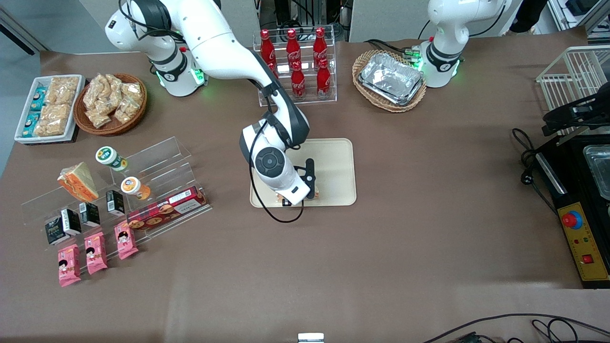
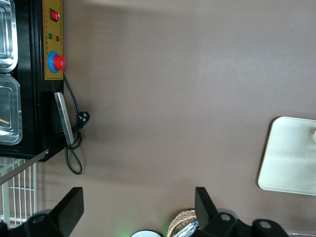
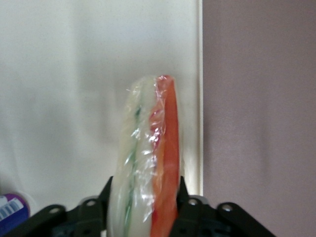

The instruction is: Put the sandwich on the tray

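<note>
The wrapped sandwich (image 3: pixel 148 153), pale bread with green and orange filling stripes, is being let go by the two black fingers of my right gripper (image 3: pixel 144 195). It rests on the cream-beige tray (image 3: pixel 64 98), close to the tray's rim. In the front view my gripper (image 1: pixel 302 193) is low over the tray (image 1: pixel 336 162) at its edge nearer the camera, and only a small bit of the sandwich (image 1: pixel 315 194) shows under the wrist. The tray's corner also shows in the left wrist view (image 2: pixel 289 158).
A chunkier triangular sandwich (image 1: pixel 77 182) sits on clear acrylic shelves (image 1: pixel 157 162) with cups and snack packs toward the working arm's end. A rack of cola bottles (image 1: pixel 298 62) and a basket of foil trays (image 1: pixel 390 80) stand farther from the camera than the tray.
</note>
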You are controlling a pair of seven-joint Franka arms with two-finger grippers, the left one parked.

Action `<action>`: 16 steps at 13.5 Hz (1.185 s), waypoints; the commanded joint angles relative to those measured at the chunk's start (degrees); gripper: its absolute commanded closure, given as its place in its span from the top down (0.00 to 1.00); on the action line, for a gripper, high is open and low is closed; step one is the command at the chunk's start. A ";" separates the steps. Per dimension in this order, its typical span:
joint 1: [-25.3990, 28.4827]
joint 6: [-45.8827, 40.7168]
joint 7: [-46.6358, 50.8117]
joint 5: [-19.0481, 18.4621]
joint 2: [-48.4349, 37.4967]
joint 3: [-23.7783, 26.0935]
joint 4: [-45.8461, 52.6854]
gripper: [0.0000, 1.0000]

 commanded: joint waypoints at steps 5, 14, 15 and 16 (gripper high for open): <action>-2.66 -1.54 -0.89 2.88 -3.58 -0.62 0.16 1.00; -12.77 -18.07 -0.19 -4.21 -20.19 -1.85 0.42 1.00; -14.08 -19.38 0.85 -7.28 -21.34 -1.85 0.42 1.00; -15.32 -20.70 3.30 -9.31 -22.83 -1.85 0.51 1.00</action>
